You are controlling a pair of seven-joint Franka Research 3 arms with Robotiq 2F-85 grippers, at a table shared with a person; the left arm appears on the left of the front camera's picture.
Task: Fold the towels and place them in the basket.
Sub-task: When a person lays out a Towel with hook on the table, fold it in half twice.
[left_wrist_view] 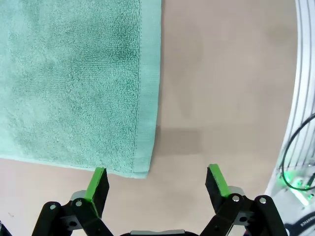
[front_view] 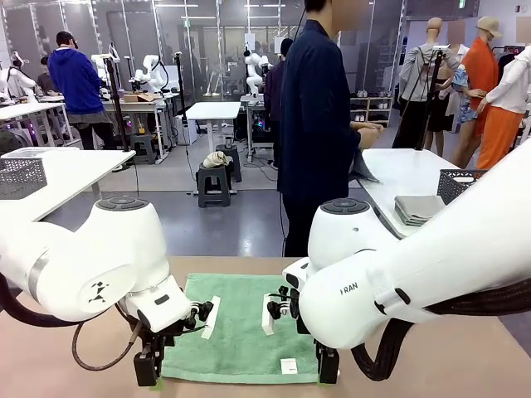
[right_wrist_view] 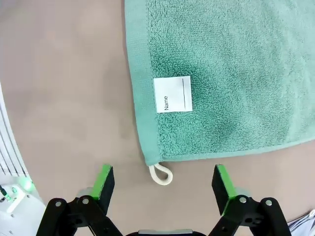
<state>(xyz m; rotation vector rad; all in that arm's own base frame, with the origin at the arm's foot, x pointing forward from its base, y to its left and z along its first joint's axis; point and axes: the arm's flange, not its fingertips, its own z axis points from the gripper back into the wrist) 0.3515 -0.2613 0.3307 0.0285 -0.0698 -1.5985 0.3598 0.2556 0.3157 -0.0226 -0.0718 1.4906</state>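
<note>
We see the green terry towel (front_view: 241, 332) lying flat on the smooth tan table (left_wrist_view: 221, 73), rectangular with hemmed edges. It has a white label (right_wrist_view: 172, 94) and a cord loop (right_wrist_view: 161, 175). Left gripper (left_wrist_view: 157, 176) is spread wide at one near corner, right gripper (right_wrist_view: 163, 175) wide over the loop corner.

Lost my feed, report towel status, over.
Both open: left end effector, right end effector, each over a near corner. green towel flat on table, unfolded. Nothing blocking the corners.
</note>
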